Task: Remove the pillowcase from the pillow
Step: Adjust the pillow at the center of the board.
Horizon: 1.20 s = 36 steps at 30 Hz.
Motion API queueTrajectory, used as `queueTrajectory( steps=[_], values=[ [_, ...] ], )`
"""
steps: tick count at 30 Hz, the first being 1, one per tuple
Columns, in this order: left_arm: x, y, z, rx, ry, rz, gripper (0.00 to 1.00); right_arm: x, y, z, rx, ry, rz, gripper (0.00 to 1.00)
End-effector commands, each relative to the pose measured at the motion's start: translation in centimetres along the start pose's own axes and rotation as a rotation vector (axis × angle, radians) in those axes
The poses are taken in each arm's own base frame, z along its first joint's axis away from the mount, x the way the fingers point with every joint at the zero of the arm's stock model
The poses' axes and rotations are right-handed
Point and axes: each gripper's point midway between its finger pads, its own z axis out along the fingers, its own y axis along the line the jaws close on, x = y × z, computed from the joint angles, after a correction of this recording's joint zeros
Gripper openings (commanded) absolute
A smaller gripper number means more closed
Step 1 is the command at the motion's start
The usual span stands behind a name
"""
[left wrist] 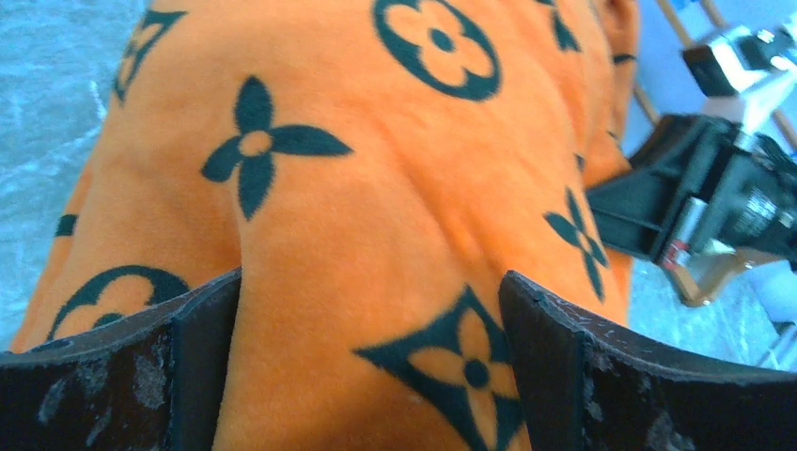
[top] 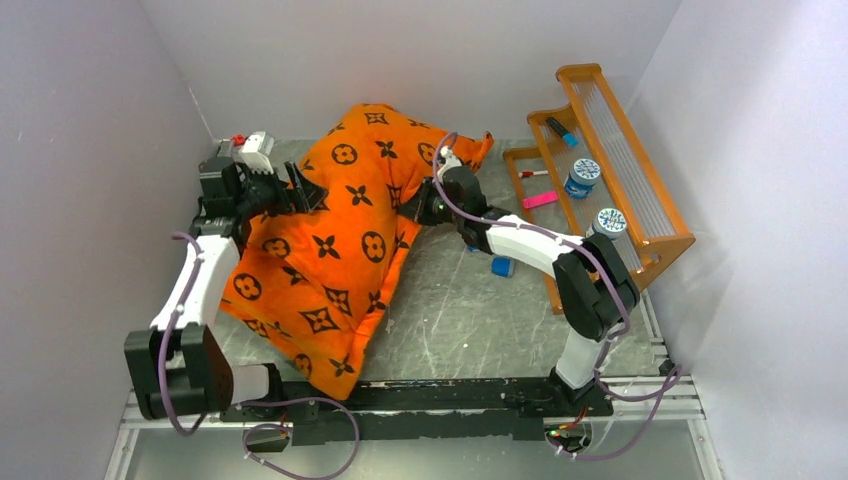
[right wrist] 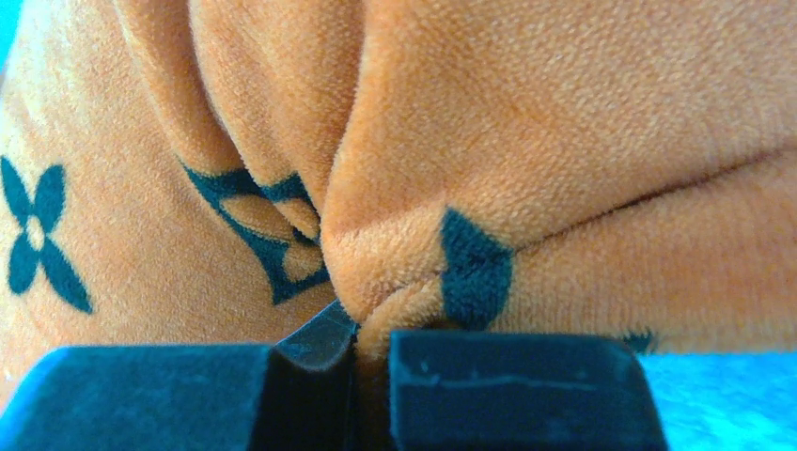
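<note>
Two hands against one bright orange pillowcase (top: 335,250), printed with dark flowers, diamonds and circles. Sprawled on the grey worktop (top: 470,310) to the left of the wooden rack (top: 625,170), plump and bulging, humped high at the far end and sloping down toward the arm bases. Pillow fully hidden inside the cover.

At the pillowcase edge nearest the rack, right hand (top: 428,207), clamped tight on a small bunched fold of orange fabric. Seen from the right wrist, same right hand (right wrist: 362,343) with a ridge of cloth pinched in the narrow seam between the dark fingers (right wrist: 507,390), and creases fanning up and away from the pinch.

On the side of the pillowcase farthest from the rack, left hand (top: 298,190), spread wide and gripping nothing. Seen from the left wrist, left hand (left wrist: 368,291) straddling a swell of fabric, one dark finger (left wrist: 122,366) on either side and cloth bulging up between. Hard to tell whether the pads actually press the cloth.

Small blue object (top: 502,266) on the worktop between rack and pillowcase, just beside the right forearm.
</note>
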Motion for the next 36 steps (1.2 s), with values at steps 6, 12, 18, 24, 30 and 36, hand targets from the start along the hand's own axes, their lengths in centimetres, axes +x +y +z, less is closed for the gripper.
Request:
queueTrajectory(
  steps=[6,12,18,24,30,36],
  values=[
    [4.0,-11.0,-4.9,0.283,0.132,-0.079,0.98,-11.5,7.5,-2.5,-0.156,-0.194,-0.246,0.0],
    [3.5,-13.5,-7.0,0.317,0.109,-0.059,0.98,-14.0,9.2,-2.8,-0.189,-0.234,-0.303,0.0],
    [3.0,-15.1,-7.7,0.366,0.086,-0.066,0.98,-14.8,10.7,-1.8,-0.257,-0.244,-0.339,0.0],
    [3.4,-15.8,-7.9,0.383,0.084,-0.044,0.98,-15.2,11.0,0.4,-0.295,-0.249,-0.339,0.0],
    [3.1,-12.1,-8.6,0.118,0.089,0.061,0.98,-14.3,8.9,2.3,-0.235,-0.203,-0.349,0.08],
    [3.8,-9.7,-10.1,-0.042,0.072,0.1,0.98,-12.5,7.1,0.9,-0.2,-0.167,-0.322,0.44]
  ],
)
